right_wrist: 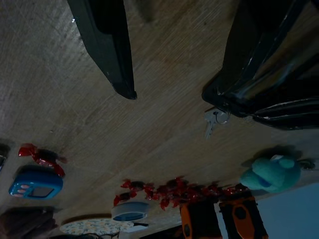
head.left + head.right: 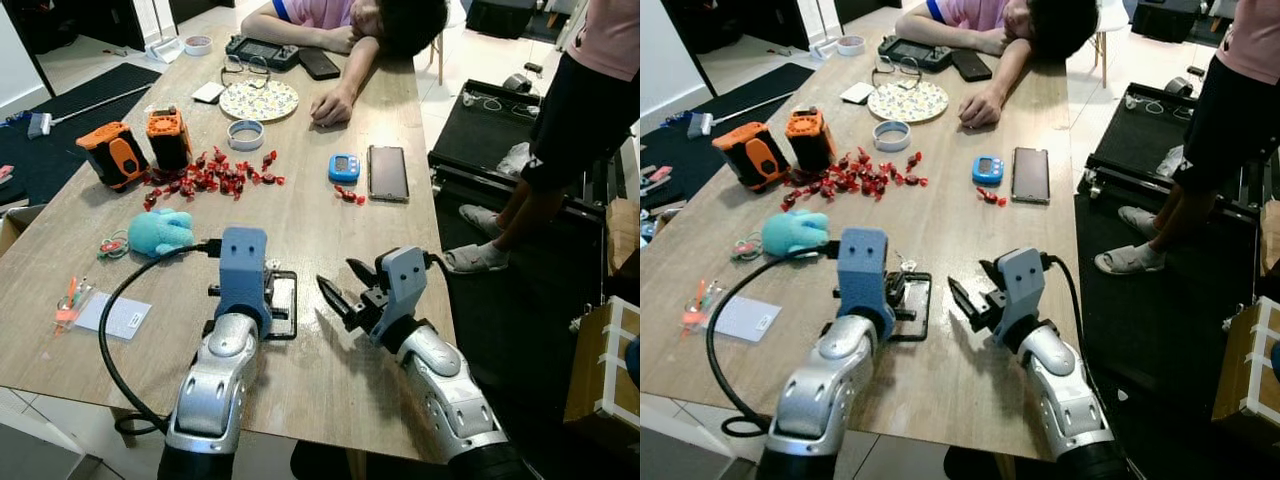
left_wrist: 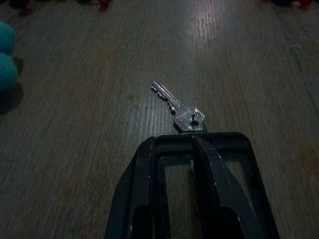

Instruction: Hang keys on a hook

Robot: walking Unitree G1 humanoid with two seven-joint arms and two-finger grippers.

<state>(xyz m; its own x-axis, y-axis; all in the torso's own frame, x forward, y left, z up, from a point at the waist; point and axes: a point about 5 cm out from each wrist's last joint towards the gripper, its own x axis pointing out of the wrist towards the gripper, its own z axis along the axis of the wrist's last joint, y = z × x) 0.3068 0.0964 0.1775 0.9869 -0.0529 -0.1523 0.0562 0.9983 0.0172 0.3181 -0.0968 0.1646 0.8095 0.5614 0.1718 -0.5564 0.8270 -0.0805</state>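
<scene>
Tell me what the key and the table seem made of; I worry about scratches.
Key: looks like bare metal, silvery and shiny, catching a bright glint along its blade. It lies at the tips of the left gripper, whose fingers are partly open. Table: light wood-look top with fine straight grain and a matte sheen; whether solid wood or laminate cannot be told.

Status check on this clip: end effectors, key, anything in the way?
Left end effector partly open by loose key at tabletop. Right end effector open alongside. No hook seen.
</scene>
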